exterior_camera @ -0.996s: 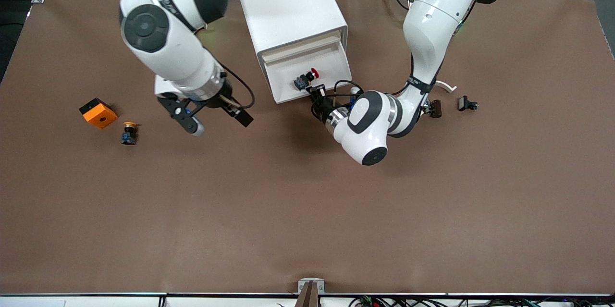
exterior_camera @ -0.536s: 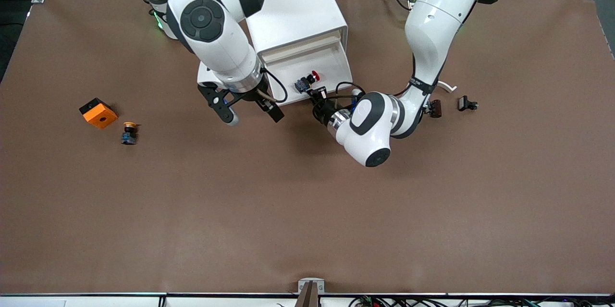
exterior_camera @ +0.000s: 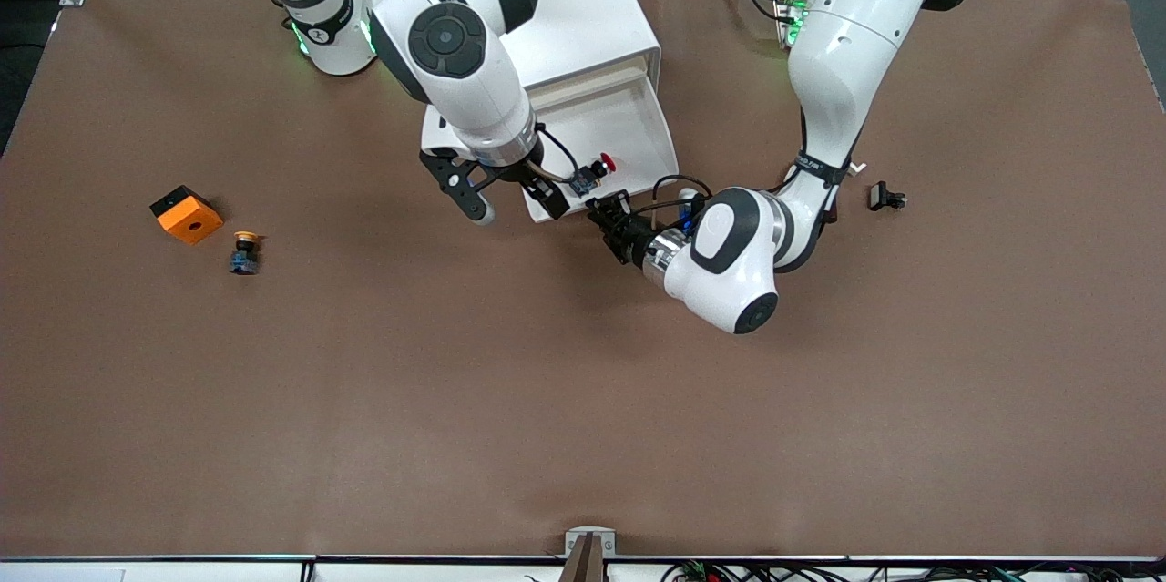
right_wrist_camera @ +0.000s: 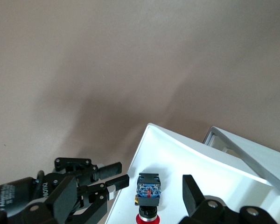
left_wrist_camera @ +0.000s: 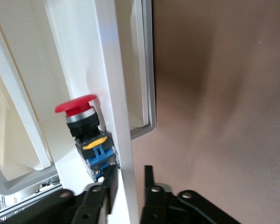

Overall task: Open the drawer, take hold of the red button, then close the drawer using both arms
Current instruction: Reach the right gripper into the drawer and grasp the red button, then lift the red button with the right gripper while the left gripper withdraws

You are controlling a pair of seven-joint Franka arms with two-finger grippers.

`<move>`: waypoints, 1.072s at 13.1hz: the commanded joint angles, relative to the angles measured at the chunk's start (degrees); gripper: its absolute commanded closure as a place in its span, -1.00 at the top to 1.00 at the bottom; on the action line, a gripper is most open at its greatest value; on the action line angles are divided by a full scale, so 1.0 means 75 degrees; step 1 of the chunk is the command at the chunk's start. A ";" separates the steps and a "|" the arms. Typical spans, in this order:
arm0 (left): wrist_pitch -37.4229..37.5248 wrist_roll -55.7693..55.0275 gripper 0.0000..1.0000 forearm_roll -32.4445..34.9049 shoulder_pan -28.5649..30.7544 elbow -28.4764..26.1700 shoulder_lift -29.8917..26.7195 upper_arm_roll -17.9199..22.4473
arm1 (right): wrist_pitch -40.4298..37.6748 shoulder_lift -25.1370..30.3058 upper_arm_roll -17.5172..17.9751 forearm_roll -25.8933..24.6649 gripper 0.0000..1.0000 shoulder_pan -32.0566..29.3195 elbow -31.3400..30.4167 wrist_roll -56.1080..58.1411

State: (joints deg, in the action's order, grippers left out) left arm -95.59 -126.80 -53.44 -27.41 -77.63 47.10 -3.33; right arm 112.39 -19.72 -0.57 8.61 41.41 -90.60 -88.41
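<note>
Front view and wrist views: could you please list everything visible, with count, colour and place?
brown-covered table: one, brown, under everything.
boxy white cabinet: one, white, between the arms' bases.
white tray-like drawer: one, white, pulled out of the cabinet.
red-capped push button: one, red cap and dark blue body, lying in the drawer by its front wall.
orange cube with a hole: one, orange, toward the right arm's end.
orange-yellow-capped push button: one, beside the cube, nearer the camera.
small black part: one, black, toward the left arm's end.
left gripper: one, black, opening around the drawer's front wall.
right gripper: one, black, open above the drawer's front corner.
</note>
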 commanded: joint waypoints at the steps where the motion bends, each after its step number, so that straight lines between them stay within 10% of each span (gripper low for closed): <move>1: -0.0005 0.0067 1.00 -0.0163 -0.0036 0.0259 -0.0010 0.0046 | 0.0273 0.0063 -0.0077 -0.0012 1.00 0.0232 -0.0248 -0.0376; 14: 0.0756 0.2032 1.00 0.3113 0.0654 0.1151 -0.1730 0.0621 | 0.1046 0.0051 -0.0065 -0.0222 1.00 0.1006 -0.1057 -0.0341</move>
State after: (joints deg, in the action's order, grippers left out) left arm -91.91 -116.01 -35.10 -23.75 -68.17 37.83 1.23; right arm 119.28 -19.95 -0.59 7.78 48.25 -97.38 -90.27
